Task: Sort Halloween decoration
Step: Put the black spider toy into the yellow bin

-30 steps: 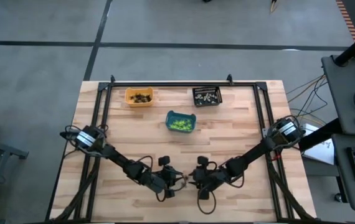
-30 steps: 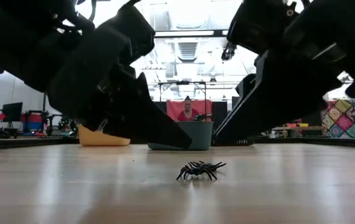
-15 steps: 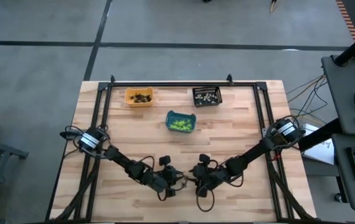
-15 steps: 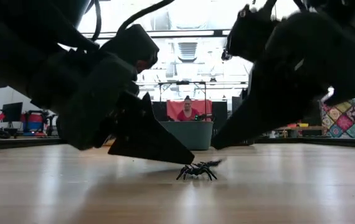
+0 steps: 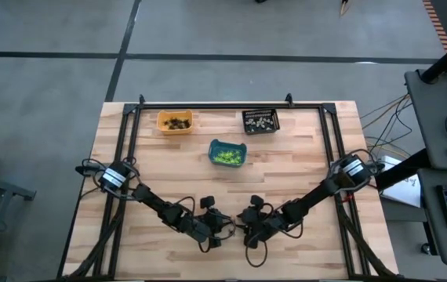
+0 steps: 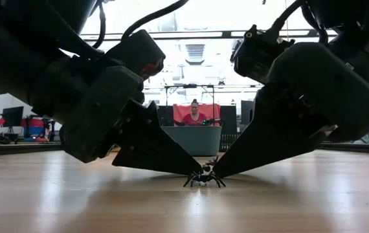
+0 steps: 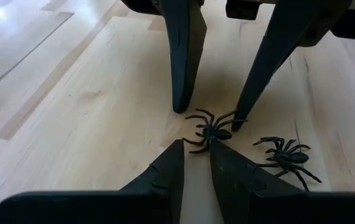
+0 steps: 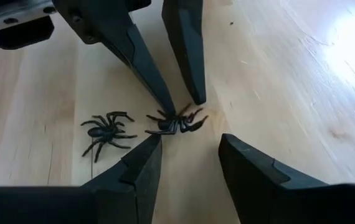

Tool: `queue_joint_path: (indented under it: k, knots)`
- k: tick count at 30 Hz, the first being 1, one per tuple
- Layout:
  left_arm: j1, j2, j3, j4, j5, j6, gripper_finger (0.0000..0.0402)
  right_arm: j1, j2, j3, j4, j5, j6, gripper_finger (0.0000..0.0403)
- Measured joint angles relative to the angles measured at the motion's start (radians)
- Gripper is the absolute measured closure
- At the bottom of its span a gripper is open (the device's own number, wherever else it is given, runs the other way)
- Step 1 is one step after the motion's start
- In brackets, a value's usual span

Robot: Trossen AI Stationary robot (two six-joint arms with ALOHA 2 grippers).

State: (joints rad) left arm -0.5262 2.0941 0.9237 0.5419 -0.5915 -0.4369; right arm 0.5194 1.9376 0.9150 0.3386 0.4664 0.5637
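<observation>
Black plastic spiders loose on the table: two, one [image 7: 215,132] between the gripper tips, one [image 7: 288,157] just beside it.
Bins: three, one orange [image 5: 175,122], one teal [image 5: 227,153], one black [image 5: 260,121].
Robot arms: two.
Trinkets inside the bins: too small to count.
People in the background: one [image 6: 194,114].

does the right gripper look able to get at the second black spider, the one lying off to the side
Probably not right away. The right gripper is open around the other spider, where the left gripper also has its tips. The second spider lies free on the table, just outside one right finger.
</observation>
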Motion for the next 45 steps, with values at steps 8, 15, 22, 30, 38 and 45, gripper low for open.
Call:
queue_joint_path:
  k: [8, 15, 22, 30, 38, 45]
  knots:
    - [0.0, 0.0, 0.0, -0.001, 0.0, -0.018, 0.034, -0.002, 0.003, 0.005, 0.02, -0.005, -0.105, 0.0248]
    - [0.0, 0.0, 0.0, -0.001, 0.0, -0.018, 0.034, -0.002, 0.004, 0.019, 0.019, -0.003, -0.272, 0.0267]
    - [0.0, 0.0, 0.0, 0.0, 0.0, -0.018, 0.034, -0.005, 0.005, 0.032, 0.016, -0.004, -0.338, 0.03]
    - [0.0, 0.0, -0.001, 0.004, 0.0, -0.028, 0.034, -0.005, 0.005, 0.035, 0.016, -0.007, -0.367, 0.0363]
    - [-0.003, -0.006, 0.01, -0.023, 0.005, -0.02, 0.034, -0.005, 0.005, 0.056, 0.01, -0.033, -0.403, 0.0394]
    - [-0.016, -0.063, 0.003, -0.176, -0.004, -0.044, 0.034, -0.005, 0.002, 0.059, 0.011, -0.032, -0.381, 0.0394]
